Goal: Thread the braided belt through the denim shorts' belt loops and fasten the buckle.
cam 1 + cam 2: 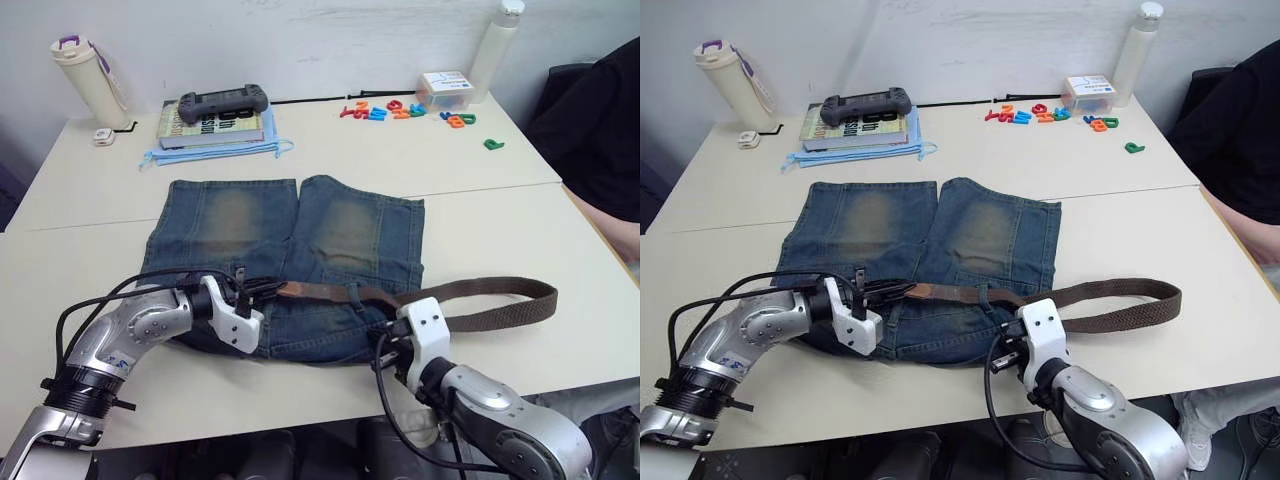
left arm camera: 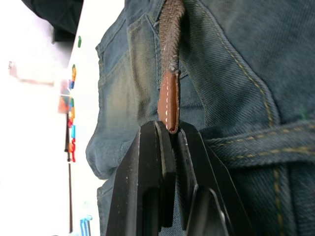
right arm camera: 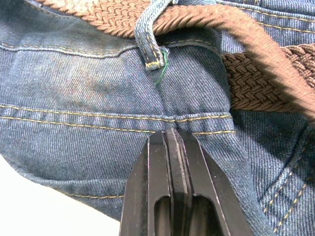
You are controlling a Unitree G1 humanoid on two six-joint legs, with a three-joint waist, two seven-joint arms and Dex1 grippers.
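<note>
A pale cream worktop (image 1: 480, 230) filled the scene, made of two sections that met at a seam running left to right. Behind its far edge stood a plain white wall (image 1: 300, 40). At the right edge sat a person in dark clothing (image 1: 600, 130). Lighting was soft and even.

Both arms reached forward over the table, elbows bent, wrists turned inward toward each other. The left gripper (image 2: 170, 135) had its two black fingers (image 2: 150, 162) pinched on the belt's (image 2: 170, 49) leather tip. The right gripper (image 3: 170, 135) pressed down with fingers together on the shorts (image 3: 88, 98).
</note>
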